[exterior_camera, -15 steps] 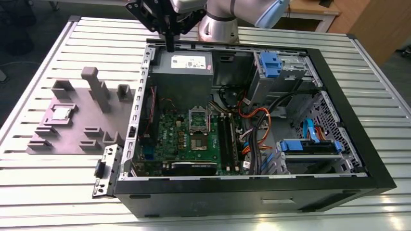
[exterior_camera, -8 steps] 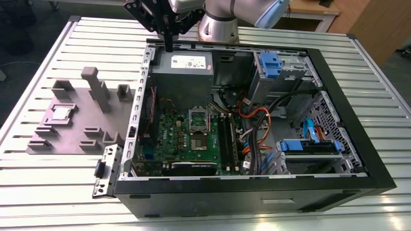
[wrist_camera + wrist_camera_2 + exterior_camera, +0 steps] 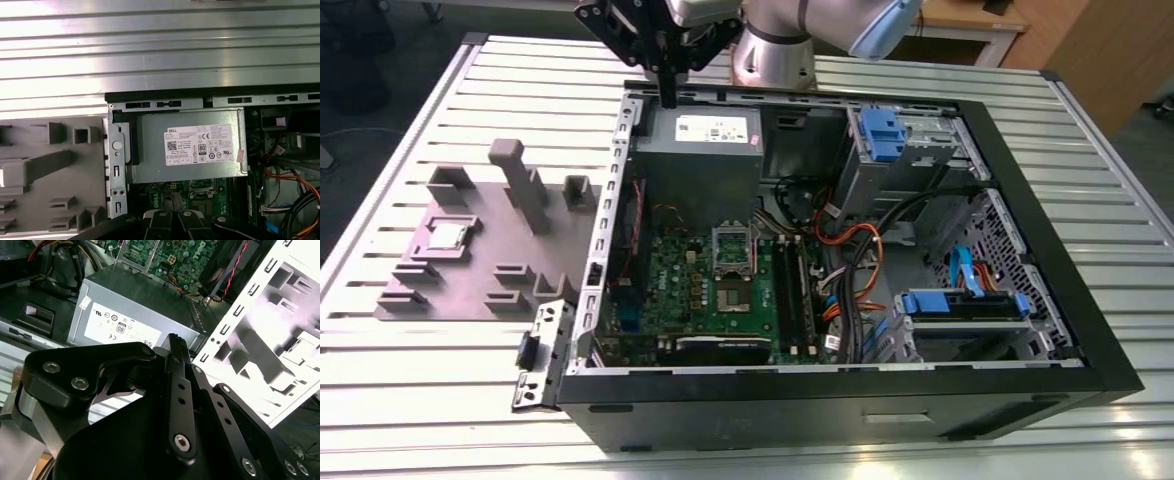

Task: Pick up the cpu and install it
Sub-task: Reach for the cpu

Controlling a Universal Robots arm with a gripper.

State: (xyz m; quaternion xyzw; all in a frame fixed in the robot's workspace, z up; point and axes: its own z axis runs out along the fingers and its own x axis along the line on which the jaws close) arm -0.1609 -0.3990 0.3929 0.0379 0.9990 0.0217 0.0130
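1. The gripper (image 3: 670, 95) hangs above the far rim of the computer case (image 3: 854, 400), directly over the power supply (image 3: 700, 150). In the second wrist view its fingers (image 3: 175, 342) are pressed together with nothing between them: clenched and empty.
2. The cpu (image 3: 447, 235) lies flat in a shallow recess of the grey fixture tray (image 3: 480, 290), on the slatted table (image 3: 427, 400). It is on the exterior view's left of the case and well apart from the gripper. Judgement: the recess keeps the chip square and face-up at a fixed place, so it can be taken from above.
3. The case lies on its side with the panel off and the motherboard (image 3: 680, 290) facing up. Judgement: this orientation gives vertical access to the board.
4. The socket frame (image 3: 731, 250) sits in the middle of the motherboard. It appears swung up, with the dark socket area (image 3: 736, 298) just beside it uncovered. I cannot confirm the latch position.
5. Status, as judged: the chip is not yet picked up and no silver top shows in the socket, so installation has not started.
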